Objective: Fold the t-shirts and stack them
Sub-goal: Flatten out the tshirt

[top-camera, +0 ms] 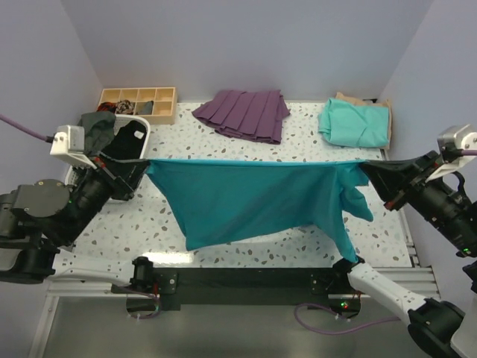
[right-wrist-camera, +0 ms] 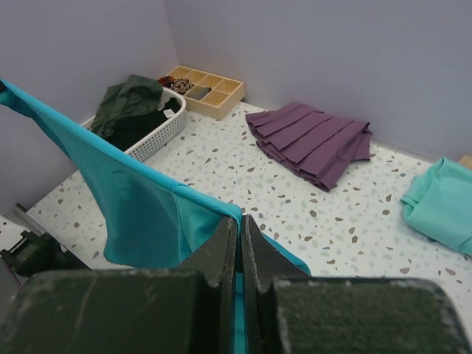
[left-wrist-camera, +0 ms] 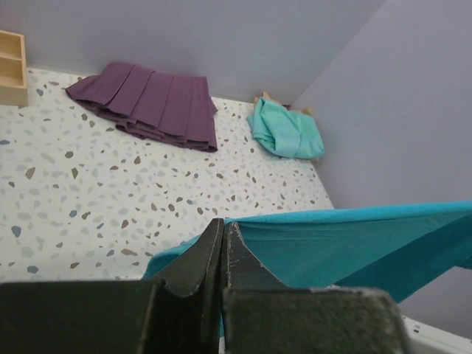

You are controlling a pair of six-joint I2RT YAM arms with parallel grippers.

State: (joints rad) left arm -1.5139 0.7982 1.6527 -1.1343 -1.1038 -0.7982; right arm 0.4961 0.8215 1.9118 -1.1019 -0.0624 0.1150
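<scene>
The deep teal-blue t-shirt (top-camera: 253, 198) hangs stretched taut in the air between my two grippers, above the table. My left gripper (top-camera: 144, 165) is shut on its left corner; the wrist view shows the cloth (left-wrist-camera: 354, 243) pinched at my closed gripper (left-wrist-camera: 223, 225). My right gripper (top-camera: 365, 168) is shut on its right corner, the hem (right-wrist-camera: 133, 184) clamped at the closed gripper (right-wrist-camera: 240, 220). The mint-green t-shirt (top-camera: 355, 124) lies folded at the back right on the tan t-shirt (top-camera: 369, 103), also seen in both wrist views (left-wrist-camera: 286, 130) (right-wrist-camera: 442, 203).
A purple pleated garment (top-camera: 244, 114) lies at the back middle. A white basket (top-camera: 138, 142) with dark clothes stands at the left, a wooden compartment tray (top-camera: 139, 103) behind it. The speckled table (top-camera: 134, 231) ends at a black rail in front.
</scene>
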